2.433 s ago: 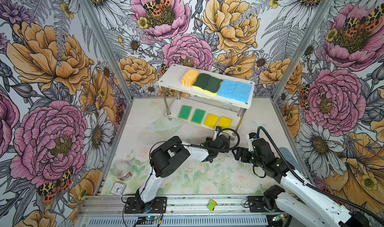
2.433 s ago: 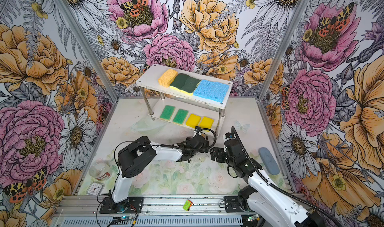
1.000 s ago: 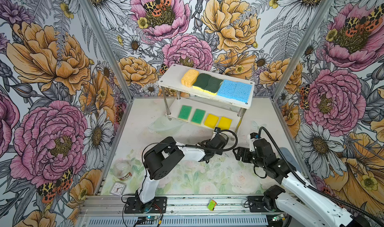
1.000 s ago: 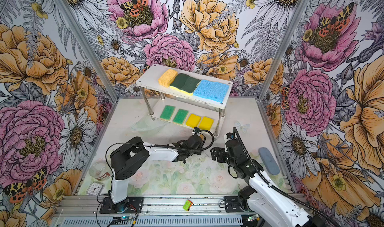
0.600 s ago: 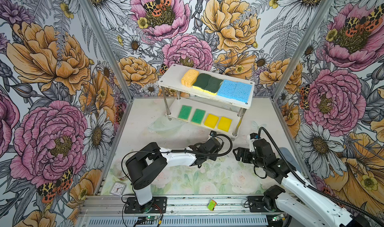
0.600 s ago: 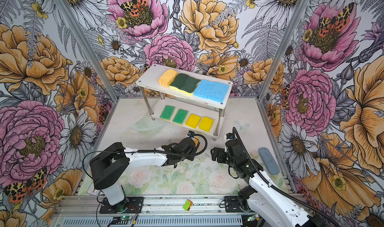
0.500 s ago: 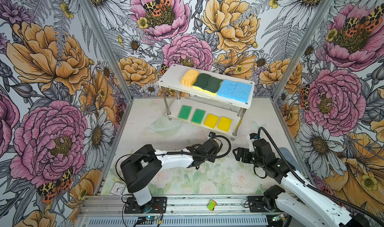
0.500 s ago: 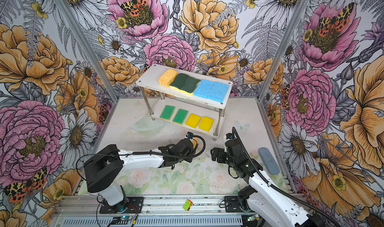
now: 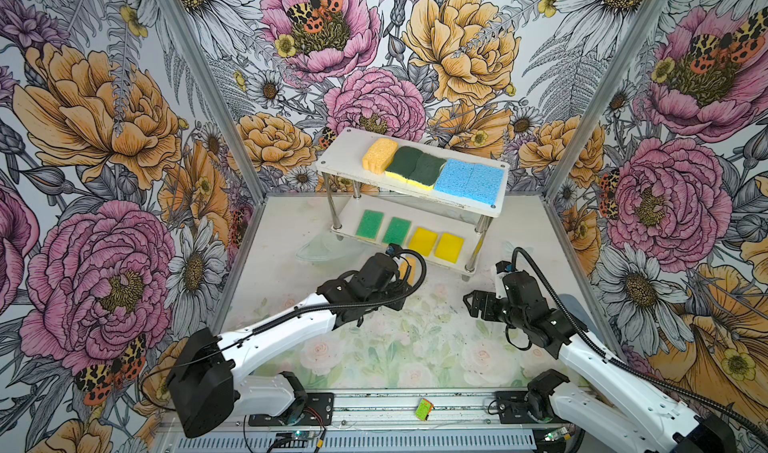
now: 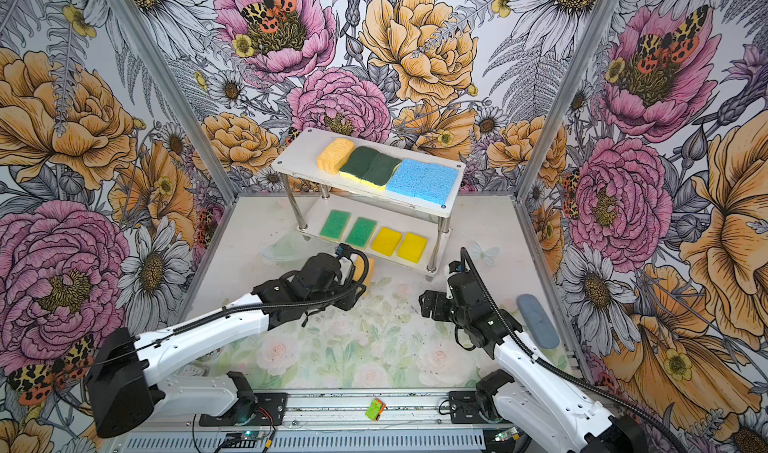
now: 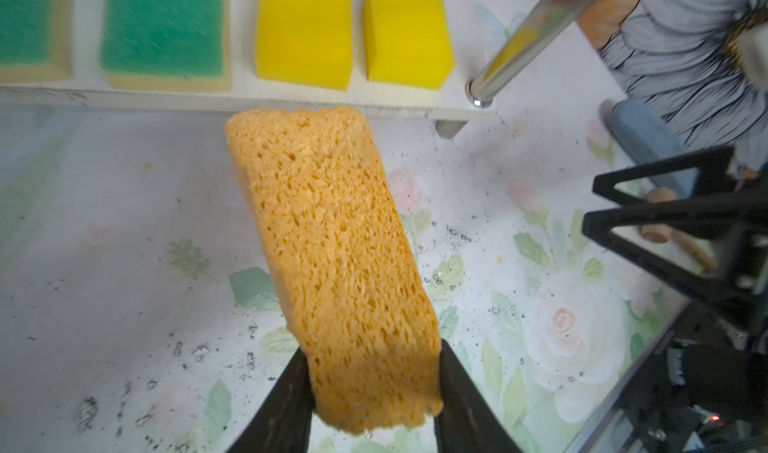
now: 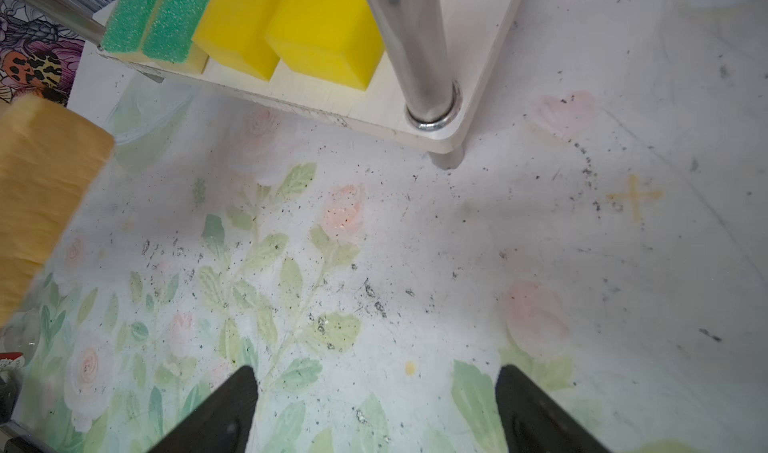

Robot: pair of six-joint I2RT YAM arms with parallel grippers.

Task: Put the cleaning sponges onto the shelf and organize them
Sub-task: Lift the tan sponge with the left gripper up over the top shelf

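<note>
- Pinching one end of the orange sponge (image 11: 332, 243), the left gripper (image 11: 374, 351) has its jaws pressed into the foam, and the free end points toward the shelf (image 9: 345, 156).
- In both top views the held sponge (image 10: 365, 270) sits just near of the lower board's front edge, left of centre.
- Top board, left to right: a second orange sponge (image 9: 379, 154), two dark-green wavy sponges (image 9: 415, 166) and two light blue sponges (image 9: 471, 176), touching in a row.
- Lower board, left to right: two green-topped sponges (image 9: 382, 226), then two yellow sponges (image 9: 436, 243), with small gaps between them.
- The right gripper (image 12: 376, 372) hangs over the table (image 12: 457, 243) near the shelf's near-right post (image 12: 415, 48), its jaws spread wide.
</note>
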